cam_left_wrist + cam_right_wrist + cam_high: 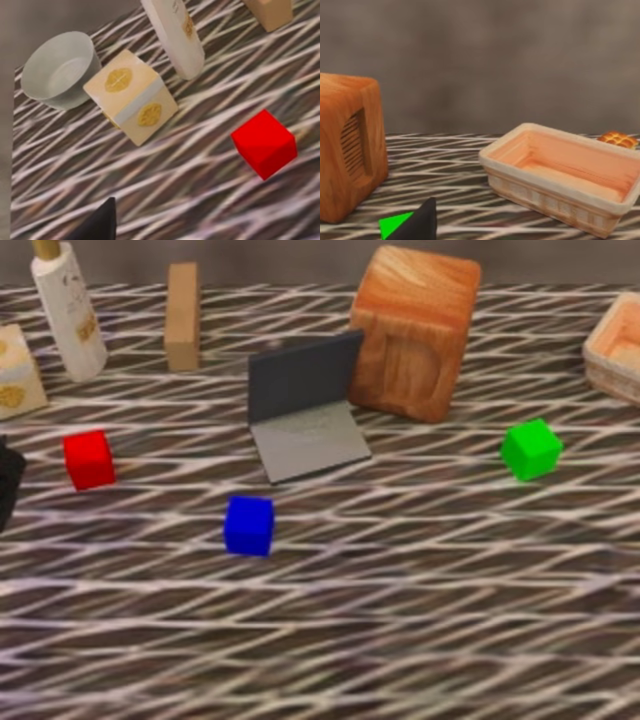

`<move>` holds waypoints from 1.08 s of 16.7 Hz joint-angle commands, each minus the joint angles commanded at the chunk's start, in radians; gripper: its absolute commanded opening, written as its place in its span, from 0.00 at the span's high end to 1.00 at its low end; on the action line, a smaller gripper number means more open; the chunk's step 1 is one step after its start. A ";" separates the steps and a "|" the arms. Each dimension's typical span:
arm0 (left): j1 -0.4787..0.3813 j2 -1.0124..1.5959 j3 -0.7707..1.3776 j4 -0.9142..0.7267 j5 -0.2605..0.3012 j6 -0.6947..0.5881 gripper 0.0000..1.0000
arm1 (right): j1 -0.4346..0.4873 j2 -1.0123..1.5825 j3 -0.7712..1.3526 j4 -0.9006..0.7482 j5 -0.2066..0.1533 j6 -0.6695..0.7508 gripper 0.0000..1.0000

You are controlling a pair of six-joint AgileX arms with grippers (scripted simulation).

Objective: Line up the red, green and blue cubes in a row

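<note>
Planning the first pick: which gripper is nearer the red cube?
Left. The left gripper sits at the table's left edge beside the red cube; the right arm is outside the top view.

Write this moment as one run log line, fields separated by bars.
red cube: table's left, free | blue cube: near middle, free | green cube: right, free | row: not formed | left arm: at left edge

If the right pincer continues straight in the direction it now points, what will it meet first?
Probably the green cube, whose corner shows right beside the right pincer's dark fingertip. Beyond that lies bare table; the basket and wooden block seem to sit off to either side.
</note>
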 joint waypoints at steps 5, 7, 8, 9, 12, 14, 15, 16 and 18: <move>-0.015 0.502 0.416 -0.273 0.003 0.274 0.00 | 0.000 0.000 0.000 0.000 0.000 0.000 0.00; -0.020 0.700 0.581 -0.380 0.004 0.381 0.00 | 0.000 0.000 0.000 0.000 0.000 0.000 0.00; -0.022 0.794 0.660 -0.432 0.004 0.433 0.00 | 0.000 0.000 0.000 0.000 0.000 0.000 0.00; -0.025 0.886 0.737 -0.481 0.004 0.482 0.00 | 0.000 0.000 0.000 0.000 0.000 0.000 0.00; -0.030 1.130 0.943 -0.612 0.004 0.614 0.00 | 0.000 0.000 0.000 0.000 0.000 0.000 0.00; -0.033 1.262 1.056 -0.683 0.005 0.684 0.00 | 0.000 0.000 0.000 0.000 0.000 0.000 0.00; -0.034 1.317 1.104 -0.712 0.005 0.713 0.00 | 0.000 0.000 0.000 0.000 0.000 0.000 0.00; -0.034 1.365 1.144 -0.736 0.005 0.738 0.00 | 0.000 0.000 0.000 0.000 0.000 0.000 0.00; -0.035 1.429 1.200 -0.769 0.005 0.771 0.00 | 0.000 0.000 0.000 0.000 0.000 0.000 0.00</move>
